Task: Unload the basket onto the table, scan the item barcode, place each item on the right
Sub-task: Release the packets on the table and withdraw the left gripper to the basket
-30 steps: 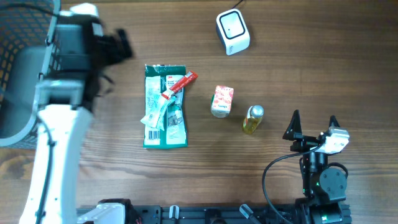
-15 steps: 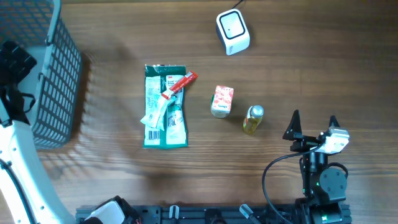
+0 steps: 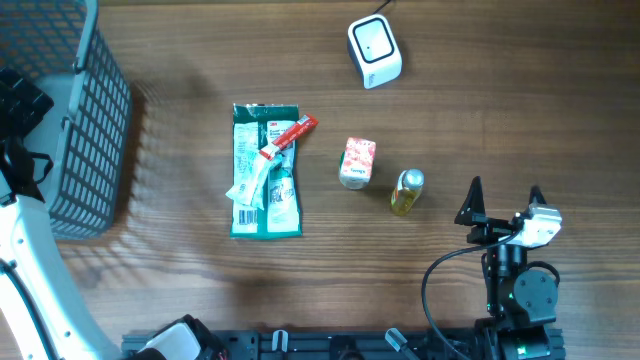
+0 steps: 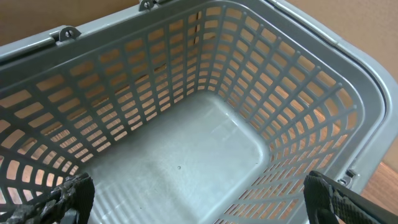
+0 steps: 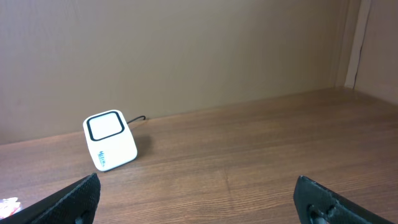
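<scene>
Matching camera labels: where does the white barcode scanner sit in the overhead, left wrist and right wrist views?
Overhead: the scanner is near the top edge, right of centre.
Left wrist: not in it; the grey basket fills the picture.
Right wrist: the scanner stands left of centre, on the table in front of the wall.
Shared landmark: the wooden tabletop, seen in all three views, only as a sliver at lower right in the left wrist view.

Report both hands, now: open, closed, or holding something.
Left hand: open, holding nothing, above the basket.
Right hand: open, holding nothing.
</scene>
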